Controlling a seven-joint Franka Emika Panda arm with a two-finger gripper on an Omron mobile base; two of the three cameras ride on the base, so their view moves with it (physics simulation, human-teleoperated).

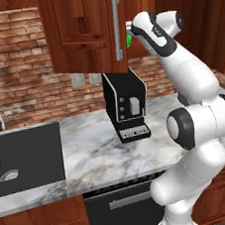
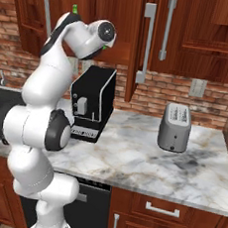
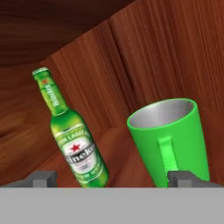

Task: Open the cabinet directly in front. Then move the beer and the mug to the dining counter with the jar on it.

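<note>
The cabinet (image 1: 79, 28) stands with only its right door swung open, and my arm reaches into it. On its wooden shelf the hand view shows the beer (image 3: 72, 135), a green bottle, upright on the left, and the green mug (image 3: 170, 140) on the right with its handle towards me. My gripper (image 3: 111, 179) is open, close in front of both and aimed at the gap between them, holding nothing. A bit of green mug (image 1: 128, 40) shows past the door edge. The bottle's top (image 2: 75, 8) peeks above my wrist. The dining counter and the jar are out of view.
Under the cabinet a black coffee machine (image 1: 126, 108) stands on the marble counter (image 1: 95, 156). A black sink (image 1: 20, 156) is at the left and a silver toaster (image 2: 175, 127) at the right. The open right door (image 2: 143, 44) juts out beside my arm.
</note>
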